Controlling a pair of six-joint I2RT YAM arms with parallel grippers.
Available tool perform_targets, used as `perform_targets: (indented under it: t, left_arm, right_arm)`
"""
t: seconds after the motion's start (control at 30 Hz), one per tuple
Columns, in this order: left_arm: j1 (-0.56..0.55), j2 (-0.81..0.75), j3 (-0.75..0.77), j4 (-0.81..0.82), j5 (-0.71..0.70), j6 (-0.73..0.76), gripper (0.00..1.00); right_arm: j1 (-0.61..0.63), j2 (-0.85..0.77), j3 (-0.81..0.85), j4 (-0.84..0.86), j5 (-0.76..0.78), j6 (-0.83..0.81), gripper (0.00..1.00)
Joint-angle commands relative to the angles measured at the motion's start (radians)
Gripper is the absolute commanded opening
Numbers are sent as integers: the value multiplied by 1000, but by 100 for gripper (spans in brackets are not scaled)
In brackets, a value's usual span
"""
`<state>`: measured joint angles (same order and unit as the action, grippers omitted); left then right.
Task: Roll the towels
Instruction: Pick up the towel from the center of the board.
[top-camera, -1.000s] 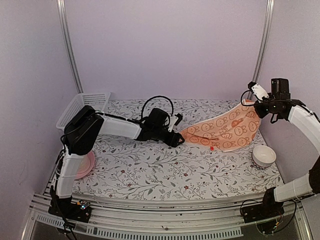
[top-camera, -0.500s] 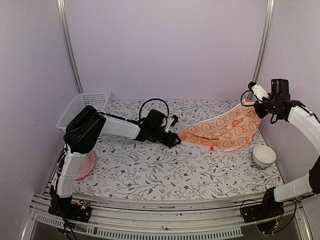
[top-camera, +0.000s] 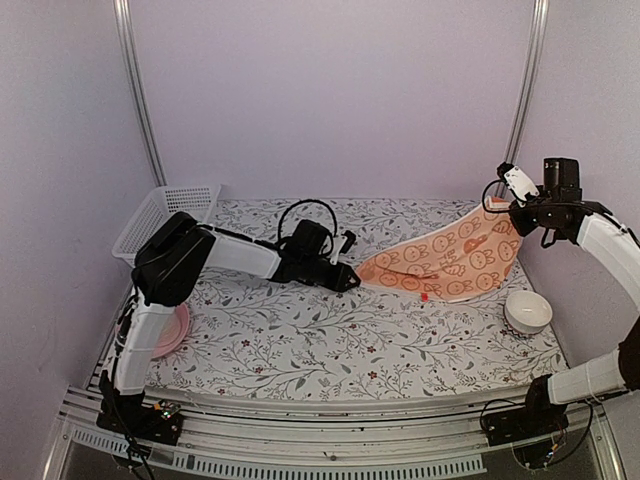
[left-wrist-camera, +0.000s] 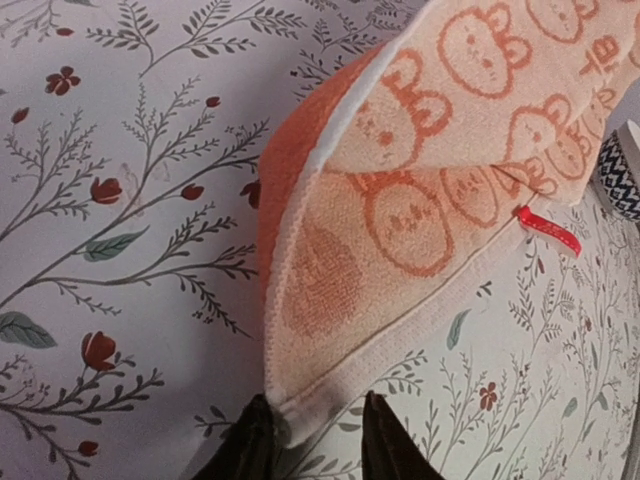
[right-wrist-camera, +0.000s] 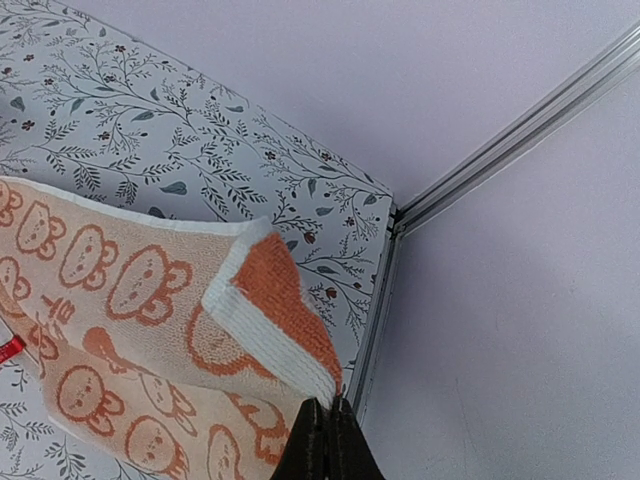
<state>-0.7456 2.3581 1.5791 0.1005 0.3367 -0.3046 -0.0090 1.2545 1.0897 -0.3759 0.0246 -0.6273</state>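
While I hold the orange terry towel printed with little faces (top-camera: 450, 260) taut over the far right of the flowered table (top-camera: 300, 345), left gripper (top-camera: 347, 279) closing on its low corner, right gripper (top-camera: 508, 203) pinching the raised one, I'd lower it flat evenly; the right wall (top-camera: 600, 120) crowds me, the white bowl (top-camera: 527, 312) sits near, open room lies left.

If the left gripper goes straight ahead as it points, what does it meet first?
The orange towel: the left gripper is closing on its corner, and the cloth lies directly ahead. Depth beyond is unclear.
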Motion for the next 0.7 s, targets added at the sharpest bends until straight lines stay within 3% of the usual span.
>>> perform_targets:
  t: [0.0,0.13,0.33,0.5,0.67]
  left_arm:
    - [12,32,19,15,3,-15,19]
    - [14,38,28,13,-7,-17,0]
    - [14,-6,17,4,-81,16,0]
    - [-8,-266,-157,-12,-350,104,0]
    - [-71,-579,-358,-58,-615,164,0]
  right_arm:
    - [-2,-30,-16,27,-1,8,2]
    - [-1,-30,-17,28,-9,5,2]
    - [0,-34,-23,24,-65,-6,2]
    - [22,-58,-44,-1,-303,-62,2]
    - [154,-9,-79,-9,-400,-114,2]
